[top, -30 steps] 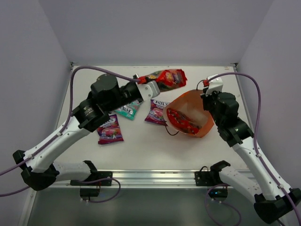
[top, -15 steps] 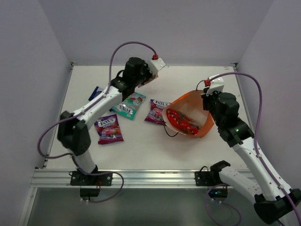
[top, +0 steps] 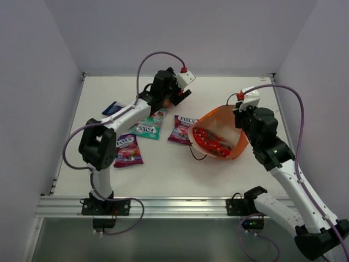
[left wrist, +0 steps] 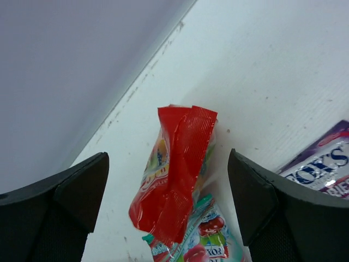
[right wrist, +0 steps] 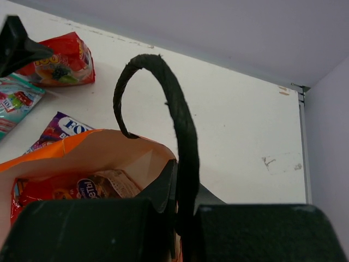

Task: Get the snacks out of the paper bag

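Note:
My left gripper point(top: 178, 96) point(left wrist: 168, 180) hangs open over the back of the table. The large red packet point(left wrist: 174, 169) point(right wrist: 61, 59) is loose between its wide jaws, its lower end over the teal packet point(top: 146, 127) point(left wrist: 210, 240). The orange paper bag point(top: 238, 146) point(right wrist: 109, 147) sits tilted at the right with its mouth up. My right gripper point(top: 240, 112) point(right wrist: 185, 210) is shut on its rim and dark cord handle point(right wrist: 177, 109). A red packet point(top: 210, 139) point(right wrist: 60, 188) lies inside the bag. Out on the table are the purple point(top: 182, 129), magenta point(top: 126, 150) and blue point(top: 113, 107) packets.
The back wall runs close behind the left gripper, and side walls close in the table left and right. The left arm point(top: 131, 112) stretches across the teal and blue packets. A second cord handle point(top: 199, 153) hangs off the bag's front.
The left arm swung the large red packet from beside the bag to the back of the table, then its jaws opened and let it go. The right arm and bag stayed put.

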Robot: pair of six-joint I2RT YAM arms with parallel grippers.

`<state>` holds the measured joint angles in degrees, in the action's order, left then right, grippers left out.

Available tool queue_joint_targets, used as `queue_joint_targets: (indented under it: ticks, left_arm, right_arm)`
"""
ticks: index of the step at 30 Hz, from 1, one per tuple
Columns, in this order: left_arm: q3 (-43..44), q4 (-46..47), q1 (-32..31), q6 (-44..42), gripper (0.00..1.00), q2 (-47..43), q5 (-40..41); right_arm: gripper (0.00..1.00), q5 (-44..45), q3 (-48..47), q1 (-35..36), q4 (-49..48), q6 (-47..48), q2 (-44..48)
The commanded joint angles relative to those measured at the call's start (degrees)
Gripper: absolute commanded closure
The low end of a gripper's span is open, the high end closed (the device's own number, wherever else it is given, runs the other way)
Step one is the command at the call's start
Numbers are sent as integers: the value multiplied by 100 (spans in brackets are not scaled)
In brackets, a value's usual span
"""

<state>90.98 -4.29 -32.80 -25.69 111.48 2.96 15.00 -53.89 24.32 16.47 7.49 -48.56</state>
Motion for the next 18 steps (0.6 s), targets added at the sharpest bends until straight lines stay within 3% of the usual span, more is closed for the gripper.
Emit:
queue_joint_targets:
  ticks: [1, 8, 13, 18]
  left_arm:
    - [-229, 326, -174, 222, 2, -1259, -426]
    - [-212, -649, -972, -119, 0, -2595, -1508]
    - [-221, -1222, -1457, -410, 0, -2781, -2947]
    - [-291, -1697, -1940, -840, 0, -2492, -2995]
  right_arm:
    - [100, -182, -95, -23, -346, -19, 92]
    - [100, -401, -166, -32, -223, 33, 57]
    - [100, -595, -175, -23, -179, 121, 83]
    - [100, -709, -201, -23, -100, 157, 101]
